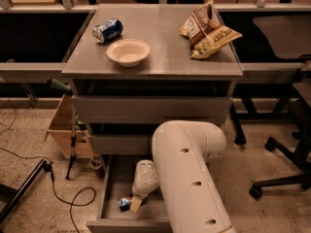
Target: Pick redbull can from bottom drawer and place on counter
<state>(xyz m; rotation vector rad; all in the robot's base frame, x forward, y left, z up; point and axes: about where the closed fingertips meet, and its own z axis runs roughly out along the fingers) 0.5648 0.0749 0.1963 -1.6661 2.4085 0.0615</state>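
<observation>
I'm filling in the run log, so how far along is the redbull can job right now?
Done: the bottom drawer stands open. In hand: the gripper is down inside it, right at the redbull can, which lies on the drawer floor; whether it has hold is unclear. Left: lift the can out and set it on the counter, beside the white bowl, blue can and chip bag.

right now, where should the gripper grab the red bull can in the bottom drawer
Probably around its slim middle, coming straight down from above. The can sits low on the floor of the open bottom drawer, whose walls block the sides. The gripper hangs right beside it.
</observation>
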